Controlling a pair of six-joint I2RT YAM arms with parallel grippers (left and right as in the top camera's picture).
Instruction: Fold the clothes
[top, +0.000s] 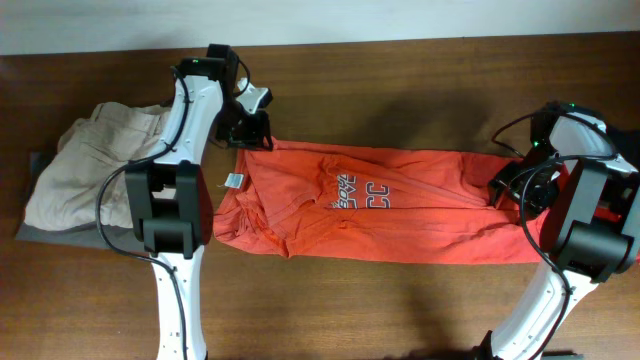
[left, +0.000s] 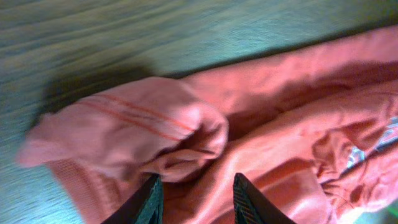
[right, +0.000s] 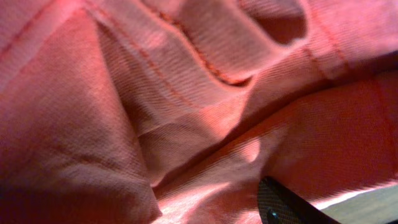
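Note:
The clothes in play are one orange-red T-shirt (top: 400, 205), lying in a long band across the table with its navy and white print (top: 362, 194) facing up. My left gripper (top: 250, 130) is at the shirt's far left corner. In the left wrist view its fingers (left: 152, 198) have the bunched sleeve (left: 155, 134) filling the gap between them. My right gripper (top: 514, 186) is at the shirt's right end. The right wrist view is filled with folds of the cloth (right: 186, 93), and only one finger (right: 283, 205) shows, at the lower right; the other is hidden.
A pile of beige garments (top: 90, 165) lies at the table's left end on a dark grey cloth (top: 40, 232). A white label (top: 234, 181) sticks out at the shirt's left edge. Bare wooden table (top: 400, 310) runs along the front.

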